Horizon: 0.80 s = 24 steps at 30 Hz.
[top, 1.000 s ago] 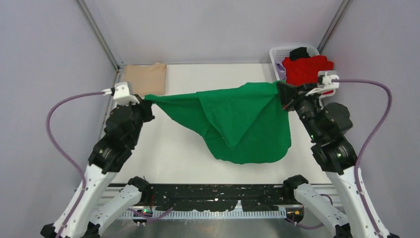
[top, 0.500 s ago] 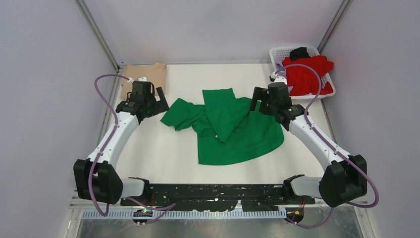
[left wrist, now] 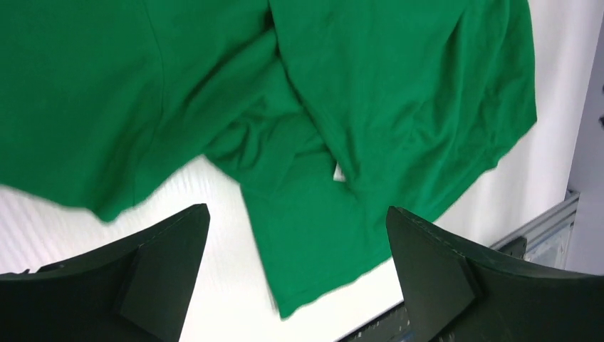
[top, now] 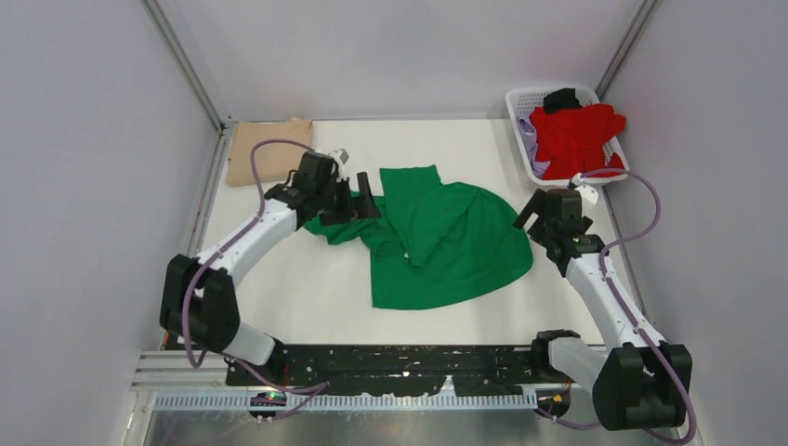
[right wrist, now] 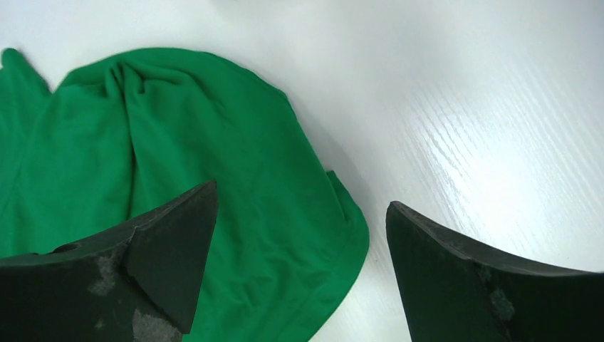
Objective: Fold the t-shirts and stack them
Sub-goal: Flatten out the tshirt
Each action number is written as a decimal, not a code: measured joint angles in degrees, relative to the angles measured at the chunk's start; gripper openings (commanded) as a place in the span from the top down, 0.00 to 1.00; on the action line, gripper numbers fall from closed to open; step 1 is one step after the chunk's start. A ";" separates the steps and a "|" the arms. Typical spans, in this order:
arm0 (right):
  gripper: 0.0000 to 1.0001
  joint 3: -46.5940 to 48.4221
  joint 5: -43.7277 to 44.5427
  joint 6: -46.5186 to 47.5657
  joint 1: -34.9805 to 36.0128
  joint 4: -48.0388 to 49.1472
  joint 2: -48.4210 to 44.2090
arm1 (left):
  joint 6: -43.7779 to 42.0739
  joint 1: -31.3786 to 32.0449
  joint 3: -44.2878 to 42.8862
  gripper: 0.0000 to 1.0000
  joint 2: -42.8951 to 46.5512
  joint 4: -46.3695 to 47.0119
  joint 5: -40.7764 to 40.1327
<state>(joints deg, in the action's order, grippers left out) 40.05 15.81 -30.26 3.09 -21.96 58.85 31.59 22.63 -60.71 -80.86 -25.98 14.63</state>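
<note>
Green t-shirt [top: 446, 243] crumpled mid-frame on table [top: 279, 279], left jaws spread over its left side, right jaws spread by its right edge, tan shirt [top: 269, 153] upper left, red shirt [top: 576, 139] in basket [top: 517, 98] upper right

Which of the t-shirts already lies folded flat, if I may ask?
The tan t-shirt in the far left corner: a neat rectangle. The green t-shirt lies rumpled mid-table, the red t-shirt heaped in the basket.
</note>
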 measured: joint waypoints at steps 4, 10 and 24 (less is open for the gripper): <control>0.05 -0.85 -3.26 -0.07 -1.77 0.28 2.34 | 0.17 -0.24 -11.34 0.00 -13.49 -0.15 0.28; 0.05 -1.55 -8.87 -0.04 -2.08 3.89 7.63 | 1.14 -0.28 -29.33 0.00 -31.82 0.04 3.63; 0.05 -2.29 -21.51 1.22 1.90 11.61 19.41 | 2.23 2.49 -9.99 0.00 -29.14 6.03 12.94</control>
<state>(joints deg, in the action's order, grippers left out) 37.76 -5.69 -29.04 4.99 -10.35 78.26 33.82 25.12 -70.70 -110.00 -19.94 27.57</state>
